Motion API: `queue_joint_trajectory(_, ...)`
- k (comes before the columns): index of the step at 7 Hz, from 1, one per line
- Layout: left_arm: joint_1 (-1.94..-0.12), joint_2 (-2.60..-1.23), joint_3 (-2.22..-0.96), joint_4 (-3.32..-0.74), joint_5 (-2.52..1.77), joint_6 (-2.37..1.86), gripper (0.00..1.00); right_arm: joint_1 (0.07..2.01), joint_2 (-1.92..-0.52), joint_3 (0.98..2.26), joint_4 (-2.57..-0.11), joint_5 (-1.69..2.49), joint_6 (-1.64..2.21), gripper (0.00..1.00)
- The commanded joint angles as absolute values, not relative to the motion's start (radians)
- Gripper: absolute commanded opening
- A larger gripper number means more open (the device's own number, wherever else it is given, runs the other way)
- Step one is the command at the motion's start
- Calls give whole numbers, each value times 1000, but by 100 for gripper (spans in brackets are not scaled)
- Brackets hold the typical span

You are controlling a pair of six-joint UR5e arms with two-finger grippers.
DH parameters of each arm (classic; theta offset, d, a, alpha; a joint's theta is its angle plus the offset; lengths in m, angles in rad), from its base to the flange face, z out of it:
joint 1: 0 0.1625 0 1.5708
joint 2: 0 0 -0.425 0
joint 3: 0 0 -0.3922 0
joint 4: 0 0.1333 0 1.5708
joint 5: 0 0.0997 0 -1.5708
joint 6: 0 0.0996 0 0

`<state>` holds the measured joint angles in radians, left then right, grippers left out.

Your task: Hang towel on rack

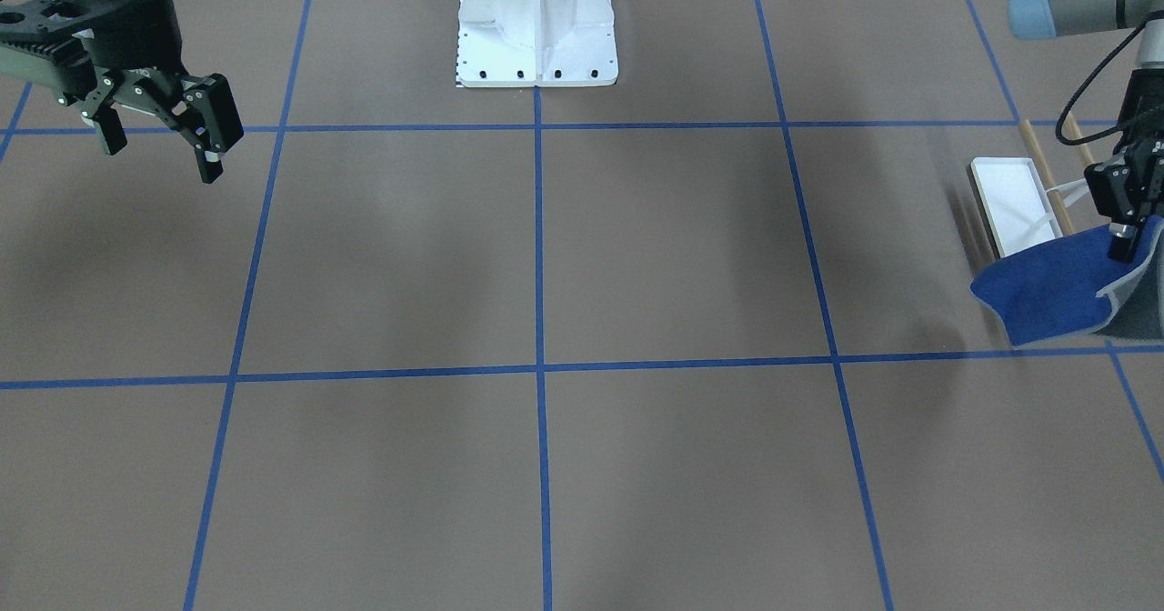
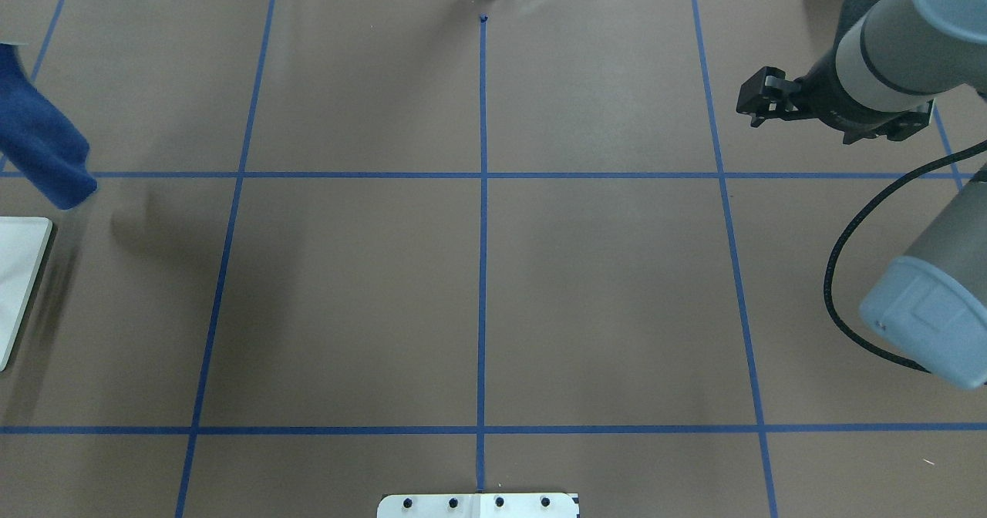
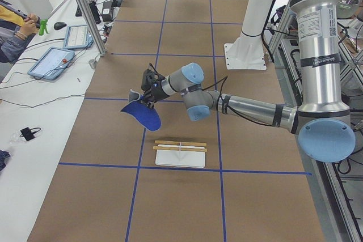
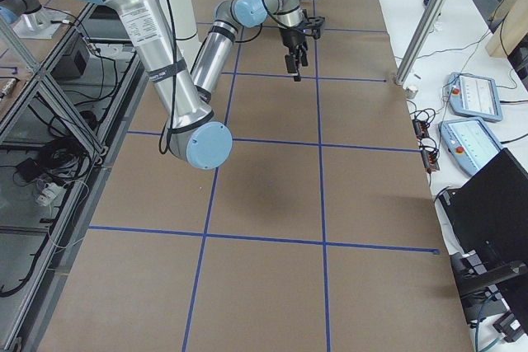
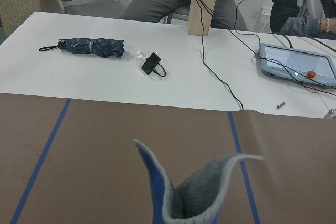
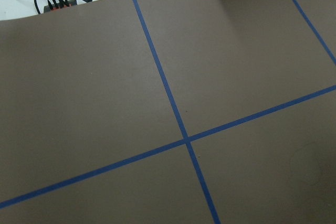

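Holds towel [image 1: 1046,293] clamped in left tool [image 1: 1121,249] above counter [image 1: 637,275], just beyond rack [image 1: 1009,197] with bars pointing away from robot. Holds right tool [image 1: 162,156] apart, far off.

The left arm [image 3: 249,107] stretches out low and almost level. Its wrist turns the left gripper [image 1: 1124,245] downward, jaws pinched together on the towel [image 1: 1055,295], which droops below and beside the fingertips. The right gripper [image 1: 162,158] hangs under a raised wrist, pointing down, jaws spread wide apart.
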<state>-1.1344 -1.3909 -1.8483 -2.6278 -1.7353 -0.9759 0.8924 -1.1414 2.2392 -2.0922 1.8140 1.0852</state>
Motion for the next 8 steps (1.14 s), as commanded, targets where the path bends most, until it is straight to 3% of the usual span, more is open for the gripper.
queue_joint_trajectory(1,-1187,-1362,-1777,-2747,-1821,-974,0,996,-1202,2186,-2088,1963,813,100)
queue_joint_trajectory(8,-1287,-1087,-1816,-3015,-1924,-1083,0,1114,-1244,2157,-2080,2043,653,100)
